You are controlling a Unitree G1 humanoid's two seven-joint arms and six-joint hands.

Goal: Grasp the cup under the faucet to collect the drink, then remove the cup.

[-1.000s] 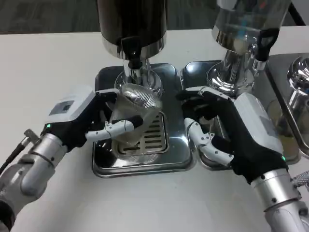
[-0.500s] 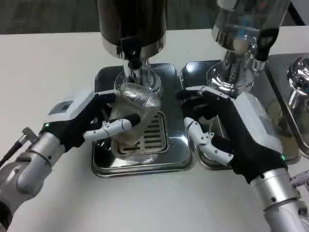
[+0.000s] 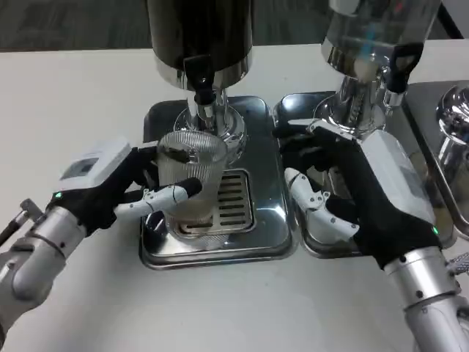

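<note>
- While you look down from the head view, your left hand (image 3: 110, 189) grips the cup (image 3: 192, 176), thumb across its near face and the other fingers wrapped behind its left side.
- You can see the cup standing about upright on the slotted grate (image 3: 233, 202) of the left drip tray (image 3: 271, 220), directly below the black faucet (image 3: 202, 79) of the dark drink dispenser (image 3: 199, 37).
- Between the cup's rim and the faucet tip you have a small gap; the rim sits just in front of the dispenser's chrome foot (image 3: 233, 130).
- Whether any drink is in the cup, you cannot tell through its ribbed clear wall.
- Your right hand (image 3: 359, 194) holds nothing, its fingers spread and slightly bent, hovering over the seam between the left tray and the second tray (image 3: 293, 110).
- Its fingertips point left, toward the left tray and the cup.
- Between the cup and your right hand, the grate's right half and the tray's right rim lie bare, so you have a narrow lane there.
- Toward you, the tray's raised front lip (image 3: 220, 257) borders the white worktop (image 3: 73, 88), which lies open to the near edge and on the far left.
- At the far right edge, a third chrome stand (image 3: 454, 125) crowds your right forearm's side.
</note>
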